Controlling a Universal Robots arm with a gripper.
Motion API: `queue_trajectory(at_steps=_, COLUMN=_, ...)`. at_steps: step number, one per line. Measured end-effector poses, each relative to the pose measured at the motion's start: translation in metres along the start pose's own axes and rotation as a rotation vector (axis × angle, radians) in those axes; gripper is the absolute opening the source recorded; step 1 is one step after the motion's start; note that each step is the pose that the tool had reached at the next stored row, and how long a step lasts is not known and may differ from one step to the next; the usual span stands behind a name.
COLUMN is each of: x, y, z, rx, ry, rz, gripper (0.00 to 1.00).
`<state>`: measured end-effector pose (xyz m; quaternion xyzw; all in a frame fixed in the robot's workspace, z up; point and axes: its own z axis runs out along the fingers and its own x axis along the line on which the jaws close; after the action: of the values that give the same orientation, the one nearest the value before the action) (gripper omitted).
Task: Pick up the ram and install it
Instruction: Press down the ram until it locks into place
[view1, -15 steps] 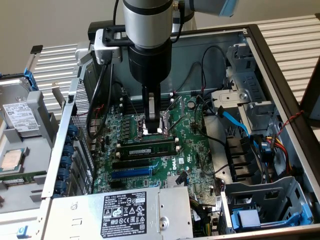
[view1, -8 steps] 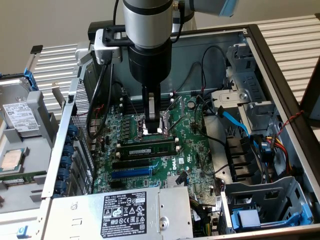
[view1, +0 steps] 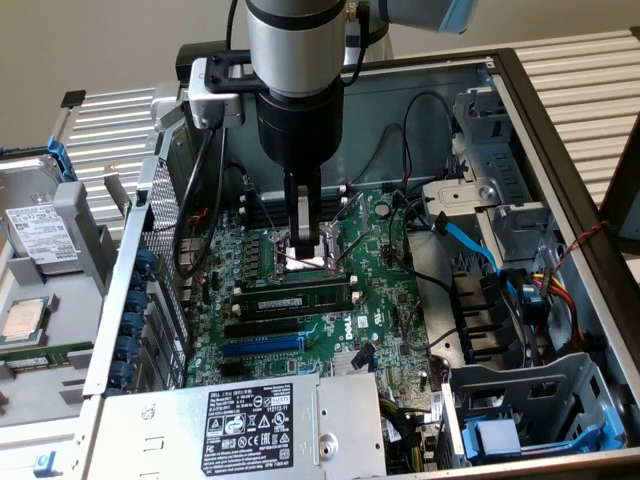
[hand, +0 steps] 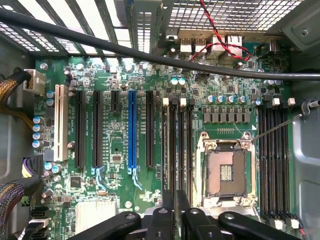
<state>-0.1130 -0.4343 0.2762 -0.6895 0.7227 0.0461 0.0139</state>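
Observation:
The ram (view1: 295, 298), a long green stick with a white label strip, stands on edge in one of the black memory slots (hand: 182, 145) beside the CPU socket (view1: 312, 256). My gripper (view1: 305, 258) hangs straight down from the arm, just behind the ram and over the socket's near edge. In the wrist view the gripper (hand: 175, 194) has its two dark fingers (hand: 167, 202) drawn close together above the bank of slots. Only a slim gap shows between them and nothing is in it. The fingers are apart from the ram.
The motherboard lies inside an open computer case (view1: 560, 120). A blue expansion slot (view1: 262, 343) and the power supply (view1: 250, 425) lie in front of the ram. A black cable (hand: 150, 54) crosses the wrist view. Drive cages (view1: 520, 400) and loose wires fill the exterior view's right.

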Motion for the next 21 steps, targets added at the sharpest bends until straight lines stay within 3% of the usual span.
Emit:
queue_trajectory(at_steps=1, x=0.0, y=0.0, z=0.0, rx=0.0, ry=0.0, rz=0.0, gripper=0.11)
queue_trajectory(at_steps=14, x=0.0001, y=0.0, z=0.0005, rx=-0.0001, ry=0.0002, rz=0.0, gripper=0.11)
queue_trajectory(at_steps=21, x=0.0005, y=-0.0003, z=0.0064, rx=0.0, ry=-0.0003, rz=0.0, gripper=0.11)
